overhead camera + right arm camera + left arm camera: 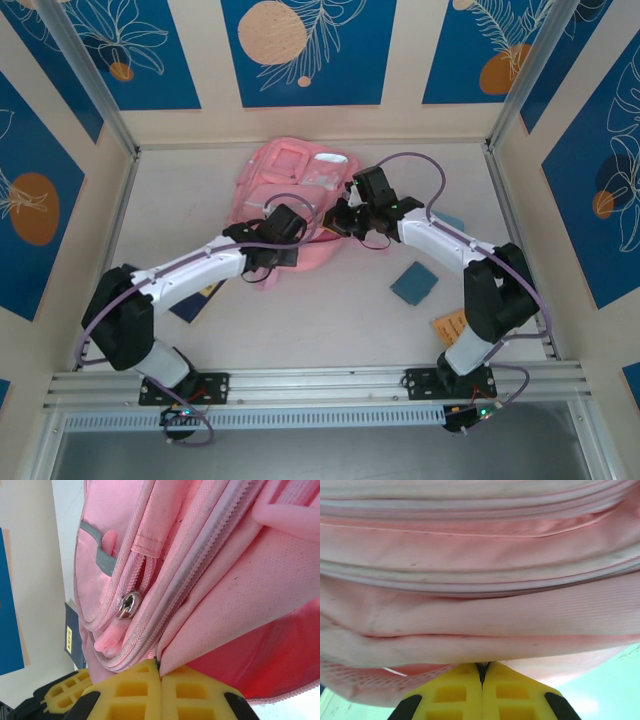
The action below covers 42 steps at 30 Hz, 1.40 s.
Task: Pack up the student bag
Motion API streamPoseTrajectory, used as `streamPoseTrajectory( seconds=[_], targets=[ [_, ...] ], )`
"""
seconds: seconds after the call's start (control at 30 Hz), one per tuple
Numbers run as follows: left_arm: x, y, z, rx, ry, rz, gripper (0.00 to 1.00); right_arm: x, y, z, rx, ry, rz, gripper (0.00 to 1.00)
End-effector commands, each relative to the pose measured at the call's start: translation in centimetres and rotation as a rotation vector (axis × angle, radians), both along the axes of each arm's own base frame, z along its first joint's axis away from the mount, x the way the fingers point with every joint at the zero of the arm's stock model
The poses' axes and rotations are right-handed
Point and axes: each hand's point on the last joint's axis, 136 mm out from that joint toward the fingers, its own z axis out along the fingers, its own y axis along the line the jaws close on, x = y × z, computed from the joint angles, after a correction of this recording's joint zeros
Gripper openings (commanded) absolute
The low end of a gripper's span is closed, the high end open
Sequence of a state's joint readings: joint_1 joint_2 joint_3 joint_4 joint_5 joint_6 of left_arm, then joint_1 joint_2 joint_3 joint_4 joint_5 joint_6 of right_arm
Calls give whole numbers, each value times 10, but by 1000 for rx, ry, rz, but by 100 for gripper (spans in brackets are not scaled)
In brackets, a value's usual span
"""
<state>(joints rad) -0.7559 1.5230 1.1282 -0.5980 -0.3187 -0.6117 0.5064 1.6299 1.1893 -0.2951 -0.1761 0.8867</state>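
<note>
Pinching the large pink fabric backpack (290,170), which lies mid-way back on the table (170,210), the left hand (481,676) and right hand (159,669) each clamp a fold of cloth, probably to spread its opening for packing.

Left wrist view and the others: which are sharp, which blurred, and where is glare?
Left wrist view: the large pink fabric backpack is very near and soft; the pale table at lower right is washed out. Right wrist view: the weave is sharp, the small metal zip pull glints. Top external view: sharp, even light, faint shadows under the arms.
</note>
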Motion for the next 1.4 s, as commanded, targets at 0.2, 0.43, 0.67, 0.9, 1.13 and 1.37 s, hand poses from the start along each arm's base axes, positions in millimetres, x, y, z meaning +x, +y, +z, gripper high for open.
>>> streamPoseTrajectory(
  seconds=[0.2, 0.43, 0.67, 0.9, 1.13, 1.37],
  targets=[
    [-4, 66, -9, 101, 43, 75, 0, 6, -33, 8, -56, -50, -68, 0],
    [1, 82, -21, 51, 71, 90, 0, 10, -45, 1, -74, -47, -85, 0],
    [8, 53, -15, -60, 51, -108, 0, 7, -54, -12, -27, 0, -67, 7],
    [-10, -6, 8, -206, 6, -354, 0, -12, -78, -14, -94, 58, -195, 61],
    [-31, -57, 21, -299, -30, -494, 0, -41, -88, -13, -243, 128, -298, 62],
    [-44, -87, 13, -299, -3, -566, 0, -69, -98, -41, -325, 317, -479, 57]
  ],
)
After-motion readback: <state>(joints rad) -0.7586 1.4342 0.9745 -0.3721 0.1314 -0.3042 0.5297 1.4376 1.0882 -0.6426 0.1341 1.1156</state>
